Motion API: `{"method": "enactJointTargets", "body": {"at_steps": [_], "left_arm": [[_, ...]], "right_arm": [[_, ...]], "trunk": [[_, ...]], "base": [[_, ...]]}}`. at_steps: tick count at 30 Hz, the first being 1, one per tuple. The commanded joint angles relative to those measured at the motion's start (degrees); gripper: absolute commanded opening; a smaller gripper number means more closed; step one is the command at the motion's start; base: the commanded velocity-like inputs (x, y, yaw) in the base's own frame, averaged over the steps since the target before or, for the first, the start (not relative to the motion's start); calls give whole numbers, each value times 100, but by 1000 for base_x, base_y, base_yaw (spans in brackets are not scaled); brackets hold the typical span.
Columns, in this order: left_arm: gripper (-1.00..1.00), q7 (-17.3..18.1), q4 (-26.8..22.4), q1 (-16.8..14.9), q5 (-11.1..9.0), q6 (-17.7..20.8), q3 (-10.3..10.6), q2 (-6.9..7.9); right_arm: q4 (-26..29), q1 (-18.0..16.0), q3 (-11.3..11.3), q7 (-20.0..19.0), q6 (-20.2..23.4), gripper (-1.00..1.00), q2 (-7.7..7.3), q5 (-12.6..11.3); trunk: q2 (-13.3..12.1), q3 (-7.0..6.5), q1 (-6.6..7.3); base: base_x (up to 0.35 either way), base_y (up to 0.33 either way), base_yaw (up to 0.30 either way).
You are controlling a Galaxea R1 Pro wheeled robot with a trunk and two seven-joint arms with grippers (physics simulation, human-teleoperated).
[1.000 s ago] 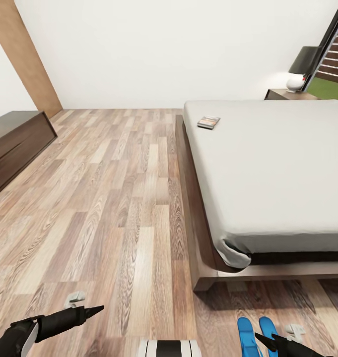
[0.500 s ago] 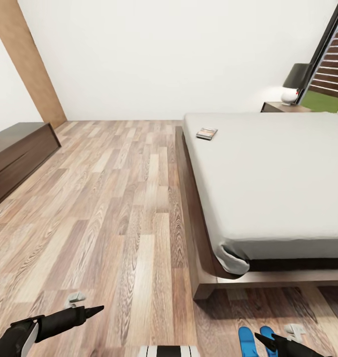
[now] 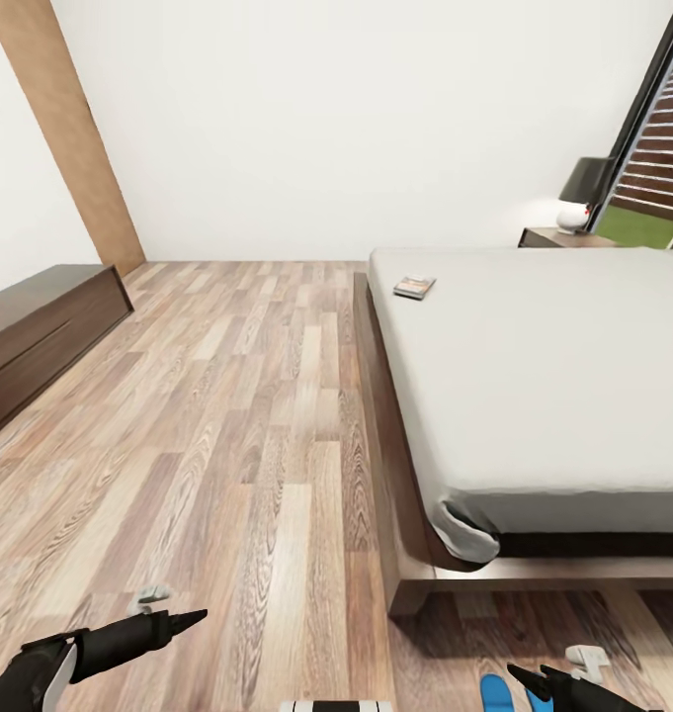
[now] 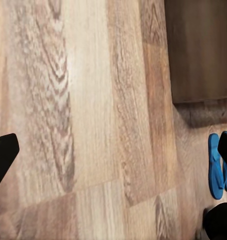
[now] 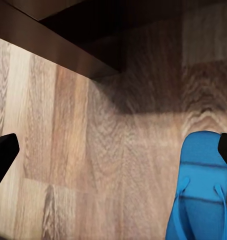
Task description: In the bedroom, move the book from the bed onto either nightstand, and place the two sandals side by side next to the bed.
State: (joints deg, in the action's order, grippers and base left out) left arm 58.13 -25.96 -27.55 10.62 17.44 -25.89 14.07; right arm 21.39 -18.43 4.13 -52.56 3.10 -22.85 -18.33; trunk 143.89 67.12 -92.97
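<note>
The bedroom's wood-plank floor (image 3: 227, 425) fills the left and centre of the head view under a white wall (image 3: 356, 119). The bed (image 3: 544, 376) takes the right half, its dark frame (image 3: 380, 425) running down the middle of the picture. A long dark bench (image 3: 40, 336) sits at the left edge. At upper right, past the mattress, a nightstand (image 3: 558, 237) carries a dark-shaded lamp (image 3: 581, 188) beside the window (image 3: 662, 148). The book (image 3: 414, 287) lies on the mattress near its far left corner.

The two sandals (image 3: 504, 692) are barely visible at the bottom edge of the head view, just past the foot of the bed. The left wrist view shows the pair (image 4: 218, 165) lying together at right, below the bed frame's corner (image 4: 198, 50); the right wrist view shows one blue sole (image 5: 201, 190) close up at lower right.

The left gripper (image 3: 183, 622) at lower left in the head view has its fingers spread apart; the right gripper (image 3: 529, 679) looks likewise, though partly cut off.
</note>
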Motion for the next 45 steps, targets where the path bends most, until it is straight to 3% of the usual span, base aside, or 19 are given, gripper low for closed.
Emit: {"method": "enactJointTargets", "body": {"at_steps": [1, 18, 45], "left_arm": [[100, 40, -6, -5, 45, 58, -48, -6], [100, 40, -6, -5, 45, 58, -48, -4], [100, 40, -6, -5, 45, 58, -48, -7]], "right_arm": [[-4, -2, 9, -26, 33, 100, 0, -34], [-4, -2, 9, -17, 33, 100, 0, -31], [-4, -2, 9, -20, 33, 100, 4, -31]], "trunk": [[0, -18, 4], [0, -18, 4], [-36, -616, 73]], "base": [[0, 0, 72], [0, 0, 122], [0, 0, 20]]}}
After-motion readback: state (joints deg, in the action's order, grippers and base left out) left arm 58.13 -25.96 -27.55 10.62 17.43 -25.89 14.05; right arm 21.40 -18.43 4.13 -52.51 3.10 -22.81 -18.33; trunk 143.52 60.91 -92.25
